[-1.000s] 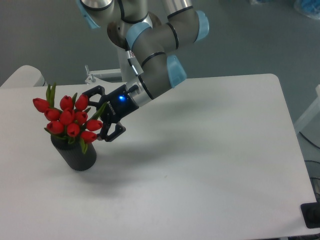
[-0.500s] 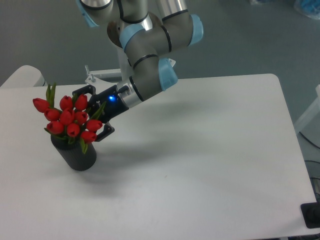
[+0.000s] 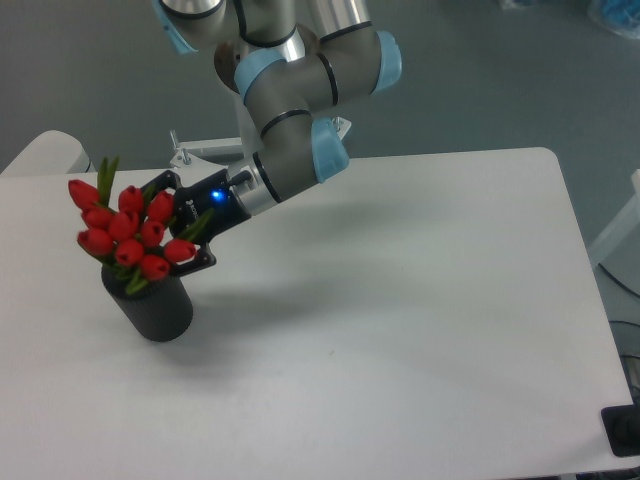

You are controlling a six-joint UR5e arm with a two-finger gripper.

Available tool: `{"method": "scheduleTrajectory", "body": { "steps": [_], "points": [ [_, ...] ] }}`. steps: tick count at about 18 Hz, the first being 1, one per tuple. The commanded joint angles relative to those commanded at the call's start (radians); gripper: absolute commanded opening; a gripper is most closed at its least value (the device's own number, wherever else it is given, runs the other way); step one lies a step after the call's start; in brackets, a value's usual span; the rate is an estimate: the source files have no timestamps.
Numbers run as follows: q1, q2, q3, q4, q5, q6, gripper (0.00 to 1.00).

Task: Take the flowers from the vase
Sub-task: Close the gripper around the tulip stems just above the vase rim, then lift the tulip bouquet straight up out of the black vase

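The table point(image 3: 400, 300) was white and it stood on a grey floor, with the arm reaching in from the top of the view. At the left, the flowers point(image 3: 125, 232) were in the vase point(image 3: 152, 305), which stood on the table near its left edge. The red buds were pressed into a tight bunch and leaned to the left above the rim. To the right of them, touching them, was the gripper point(image 3: 178, 228): one finger lay behind the buds and one in front, below them. The fingers appeared drawn in around the bunch, but the buds hid the contact, so you could not tell if the grip was firm.

For this step, I think you needed to hold the stems or the tied part, not the soft heads, and to squeeze only enough that the bunch would not slip. Then you would lift straight up along the axis of the vase, slowly, so the stems could leave the opening without tipping the vase.

Compared with half a second earlier, the gripper had moved further left into the bunch and its fingers were closer together. The buds, which had spread wider and reached lower on the right side, were now gathered and pushed left. The vase stayed at the same place.
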Motion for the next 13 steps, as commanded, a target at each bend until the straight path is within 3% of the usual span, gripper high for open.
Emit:
{"method": "scheduleTrajectory", "body": {
  "steps": [13],
  "points": [
    [0.021,0.014,0.066,0.002,-0.143,-0.187,0.21]
  ]
}}
